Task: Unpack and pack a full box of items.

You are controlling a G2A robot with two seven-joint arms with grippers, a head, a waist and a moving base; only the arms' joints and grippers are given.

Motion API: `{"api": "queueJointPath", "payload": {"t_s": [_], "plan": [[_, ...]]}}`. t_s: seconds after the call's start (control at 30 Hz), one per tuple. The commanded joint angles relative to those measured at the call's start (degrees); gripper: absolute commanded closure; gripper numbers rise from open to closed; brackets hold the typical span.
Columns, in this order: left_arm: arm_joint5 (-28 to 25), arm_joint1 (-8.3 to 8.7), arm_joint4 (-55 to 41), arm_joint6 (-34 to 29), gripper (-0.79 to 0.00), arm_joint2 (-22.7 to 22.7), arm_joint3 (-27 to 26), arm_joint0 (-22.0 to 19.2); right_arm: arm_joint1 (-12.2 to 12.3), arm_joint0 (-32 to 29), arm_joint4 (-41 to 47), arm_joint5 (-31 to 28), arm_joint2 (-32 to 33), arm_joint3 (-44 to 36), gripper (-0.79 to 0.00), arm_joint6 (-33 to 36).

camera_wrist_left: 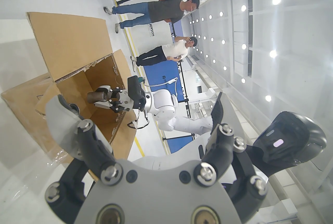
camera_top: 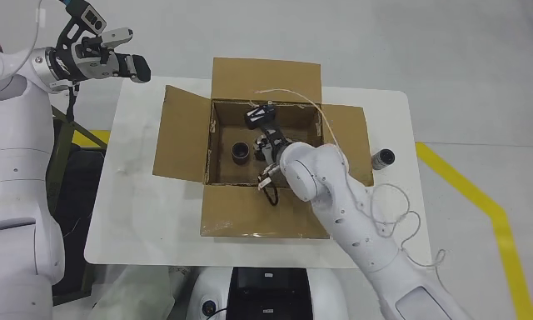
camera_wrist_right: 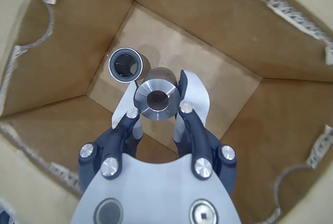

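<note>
An open cardboard box (camera_top: 187, 137) stands in the middle of the white table (camera_top: 133, 212). My right gripper (camera_wrist_right: 158, 95) hangs inside the box (camera_wrist_right: 234, 35), shut on a metal cylinder (camera_wrist_right: 157, 102) held end-on above the floor. In the top view that gripper (camera_top: 266, 141) is over the box's middle. A second hollow cylinder (camera_wrist_right: 126, 68) (camera_top: 241, 152) stands upright on the box floor just beside it. My left gripper (camera_wrist_left: 140, 115) is open and holds nothing, raised off the table's far left corner (camera_top: 137, 67).
Another dark cylinder (camera_top: 383, 157) stands on the table to the right of the box, beyond its right flap (camera_top: 346, 141). All flaps are folded outward. From the left wrist, the right gripper (camera_wrist_left: 114, 102) shows at the box mouth.
</note>
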Motion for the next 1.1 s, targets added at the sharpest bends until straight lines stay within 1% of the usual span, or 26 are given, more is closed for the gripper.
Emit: {"api": "queueJointPath", "payload": {"t_s": [0.0, 0.2, 0.4, 0.9, 1.0, 1.07], "plan": [[0.0, 0.0, 0.0, 0.0, -0.785, 0.0, 0.0, 0.0, 0.3, -1.5, -0.8, -0.3, 0.7, -2.9, 0.0, 0.2], [0.0, 0.0, 0.0, 0.0, -0.785, 0.0, 0.0, 0.0, 1.2, -6.2, -3.1, -1.8, 2.0, -10.4, 0.0, -0.1], [0.0, 0.0, 0.0, 0.0, -0.785, 0.0, 0.0, 0.0, 1.7, -9.4, -5.1, -3.1, 2.5, -14.8, 0.0, -0.8], [0.0, 0.0, 0.0, 0.0, -0.785, 0.0, 0.0, 0.0, 1.7, -9.4, -5.1, -3.1, 2.5, -14.8, 0.0, -0.8], [0.0, 0.0, 0.0, 0.0, -0.785, 0.0, 0.0, 0.0, 1.9, -10.5, -4.9, -2.8, 3.2, -15.4, 0.0, -2.4], [0.0, 0.0, 0.0, 0.0, -0.785, 0.0, 0.0, 0.0, 2.1, -11.8, -4.9, -2.5, 4.4, -17.2, 0.0, -2.1]]}}
